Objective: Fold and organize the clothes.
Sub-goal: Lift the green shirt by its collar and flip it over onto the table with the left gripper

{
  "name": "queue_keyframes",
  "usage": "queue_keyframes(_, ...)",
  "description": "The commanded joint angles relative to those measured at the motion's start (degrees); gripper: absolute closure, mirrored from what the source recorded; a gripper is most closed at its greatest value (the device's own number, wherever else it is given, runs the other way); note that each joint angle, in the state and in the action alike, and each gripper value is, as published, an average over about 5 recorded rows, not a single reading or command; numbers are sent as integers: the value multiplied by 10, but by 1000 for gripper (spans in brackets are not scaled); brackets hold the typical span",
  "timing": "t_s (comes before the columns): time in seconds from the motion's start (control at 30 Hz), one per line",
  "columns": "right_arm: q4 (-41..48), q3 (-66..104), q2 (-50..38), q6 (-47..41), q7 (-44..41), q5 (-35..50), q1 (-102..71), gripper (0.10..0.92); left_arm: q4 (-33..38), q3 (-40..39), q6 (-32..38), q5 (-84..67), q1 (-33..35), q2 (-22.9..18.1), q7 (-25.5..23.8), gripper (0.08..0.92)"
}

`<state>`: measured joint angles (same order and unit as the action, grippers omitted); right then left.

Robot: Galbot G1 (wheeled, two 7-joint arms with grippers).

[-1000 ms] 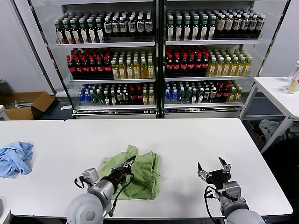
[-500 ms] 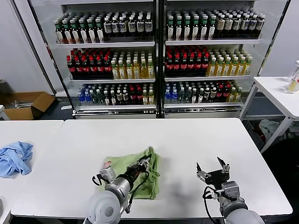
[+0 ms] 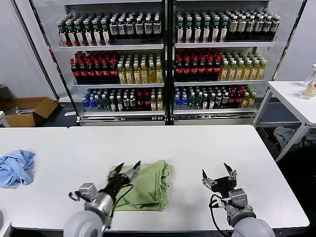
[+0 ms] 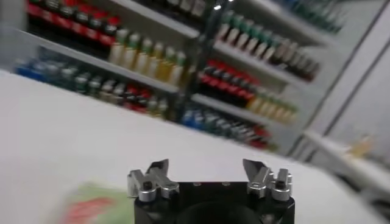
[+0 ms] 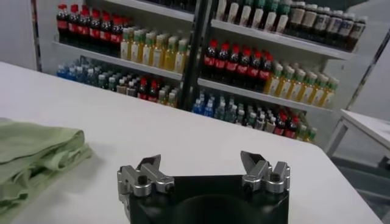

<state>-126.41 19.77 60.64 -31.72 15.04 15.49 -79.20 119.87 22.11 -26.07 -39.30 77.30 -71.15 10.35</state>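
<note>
Left tool open over folded green shirt, right tool open, hovering above white table

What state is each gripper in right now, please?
Left gripper: open, empty, over the green polo shirt.
Right gripper: open, empty, above the table.

Your head view is bright and evenly lit, the lit drinks cooler glowing over a white table with soft shadows, while your left wrist view is smeared, perhaps by motion, the bottles there blurred.
</note>
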Motion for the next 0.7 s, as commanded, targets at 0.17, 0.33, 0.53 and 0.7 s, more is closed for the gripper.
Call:
queue_keyframes(0.17,-11,6,-4,2,-1,0,0,203,-80,73,-26,155,50,19,-23,178)
queue_keyframes(0.33,-13,14,-4,3,-2,0,-7,203,-90,69,-31,159,47,16,-15,177)
queue_keyframes(0.53,-14,9,-1,3,-2,1,-3,203,-82,62,-32,174,53,10,-13,182)
queue_keyframes(0.7,-9,7,1,3,-2,1,1,203,-78,55,-33,143,50,3,-15,293)
